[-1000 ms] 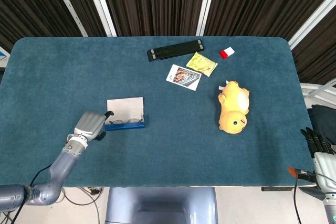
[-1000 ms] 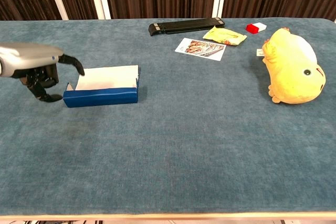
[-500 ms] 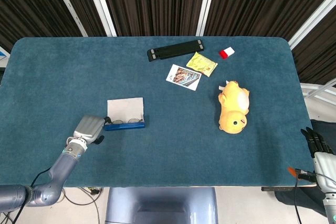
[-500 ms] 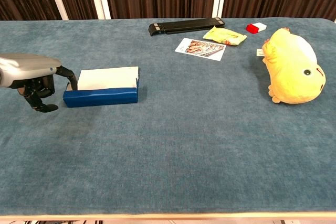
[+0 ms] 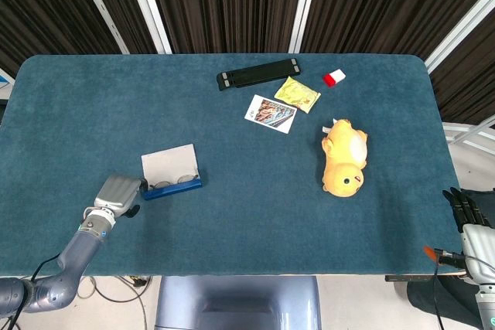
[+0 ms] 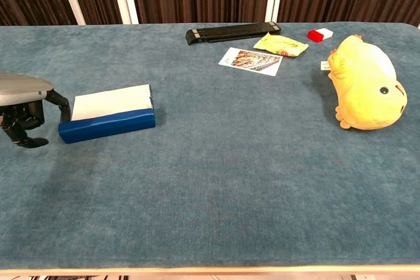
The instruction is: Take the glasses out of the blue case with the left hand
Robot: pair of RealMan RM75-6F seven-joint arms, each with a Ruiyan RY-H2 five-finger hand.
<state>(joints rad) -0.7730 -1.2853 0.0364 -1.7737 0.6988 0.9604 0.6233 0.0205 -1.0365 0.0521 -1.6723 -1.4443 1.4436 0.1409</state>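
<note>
The blue case (image 5: pixel 173 187) lies open near the table's front left, its pale lid (image 5: pixel 169 164) folded back and its blue front wall (image 6: pixel 107 124) facing the chest view. The glasses (image 5: pixel 177 181) rest inside it, seen only from the head view. My left hand (image 5: pixel 116 192) sits just left of the case, and a finger (image 6: pixel 58 100) hooks onto its left end while the others curl down toward the cloth. My right hand (image 5: pixel 466 210) hangs off the table's front right edge with fingers straight and nothing in them.
A yellow plush duck (image 5: pixel 345 161) lies at right. At the back are a black bar (image 5: pixel 257 73), a yellow packet (image 5: pixel 298 93), a picture card (image 5: pixel 271 113) and a small red-and-white block (image 5: pixel 333 77). The teal table (image 5: pixel 247 229) stretches well out in front of the left hand.
The left hand drew back to the left and toward the front edge. The blue case slid left with it and turned slightly; the glasses stayed inside. The right hand held still.
</note>
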